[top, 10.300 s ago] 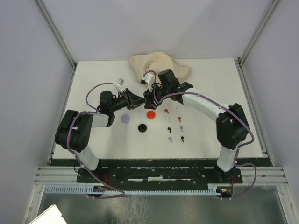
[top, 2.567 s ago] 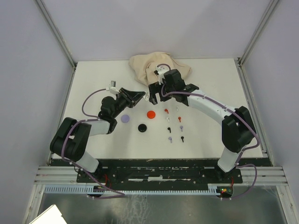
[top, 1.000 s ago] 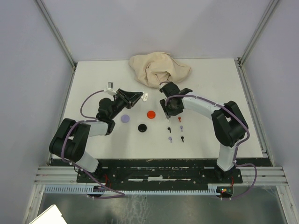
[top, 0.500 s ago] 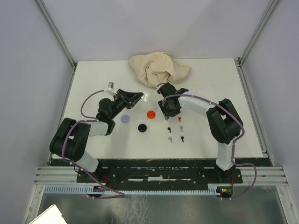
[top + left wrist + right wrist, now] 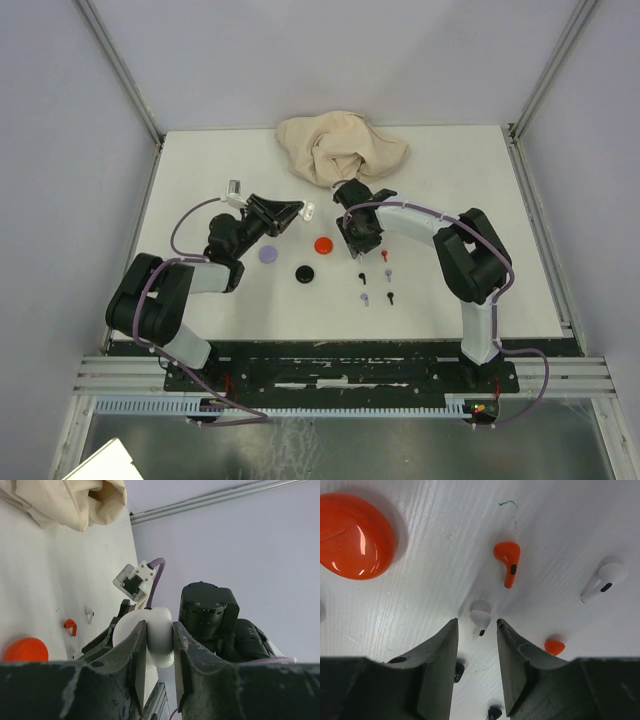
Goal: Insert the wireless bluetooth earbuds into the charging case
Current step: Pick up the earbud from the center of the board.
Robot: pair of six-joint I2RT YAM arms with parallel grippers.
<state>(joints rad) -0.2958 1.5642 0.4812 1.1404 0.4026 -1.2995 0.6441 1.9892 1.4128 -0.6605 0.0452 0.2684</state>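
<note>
The right arm [image 5: 412,214] bends down mid-frame. The right fingers [image 5: 437,660] stand a little apart around a white earbud [image 5: 481,614]. The left fingers [image 5: 137,655] pinch the white case [image 5: 159,635]. Wide tabletop [image 5: 470,170] lies to the right.

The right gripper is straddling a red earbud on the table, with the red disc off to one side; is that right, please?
Not quite: the right gripper straddles a white earbud, not a red one, as the right wrist view shows; a red earbud lies just beyond its fingertips. The red disc is off to one side.

Left end effector [image 5: 160,632] clamped; right end effector [image 5: 476,625] parted.
</note>
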